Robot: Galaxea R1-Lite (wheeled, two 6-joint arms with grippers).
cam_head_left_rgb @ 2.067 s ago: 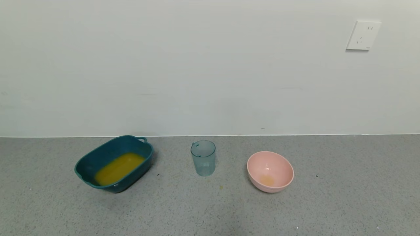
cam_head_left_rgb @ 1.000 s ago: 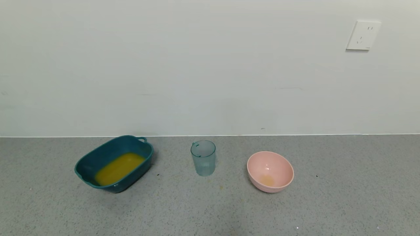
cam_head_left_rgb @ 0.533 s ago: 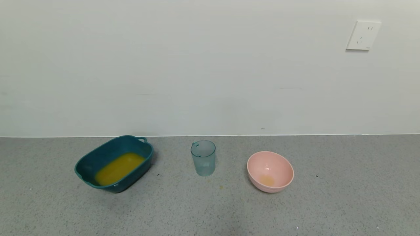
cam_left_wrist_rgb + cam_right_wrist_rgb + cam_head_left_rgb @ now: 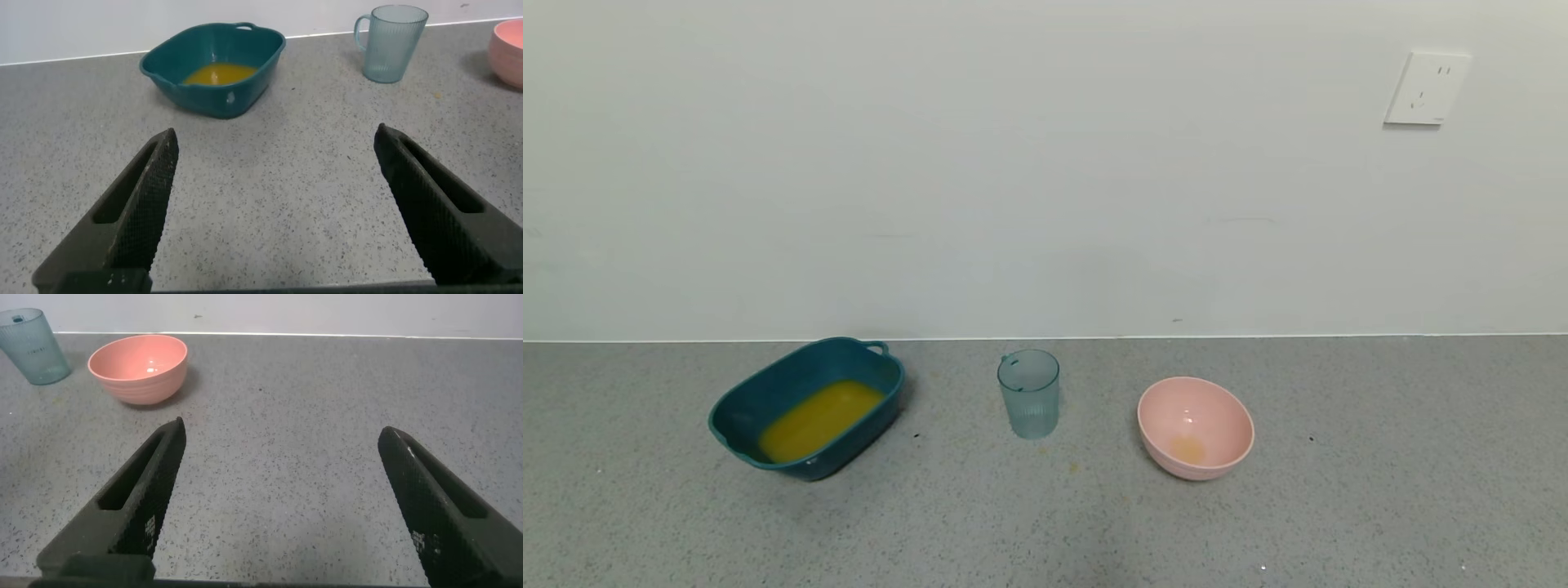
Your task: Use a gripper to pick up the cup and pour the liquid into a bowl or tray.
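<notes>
On the grey tabletop (image 4: 1380,506), in a row below the white wall (image 4: 1013,163), three vessels, well apart from one another. Farthest left, the teal tray (image 4: 756,400), set at an angle, loop handle toward the wall, holding a pool of orange-yellow liquid (image 4: 818,419). In the middle, the cup (image 4: 1029,394), upright, pale blue-green and see-through, ribbed low on its walls, loop handle on its side, seemingly empty, touched by nothing. To the right, a pink bowl (image 4: 1196,427) with a faint yellowish smear at its bottom. High on the wall at far right, a white socket (image 4: 1427,88). No arm visible from the head camera. Left claw (image 4: 274,204) low over bare tabletop, nearer the robot than the row, fingers (image 4: 143,208) spread wide apart, gripping nothing, with tray and cup ahead of it. Right claw (image 4: 282,502) likewise low over bare tabletop, fingers (image 4: 143,498) spread wide, empty, with bowl and cup ahead of it.
</notes>
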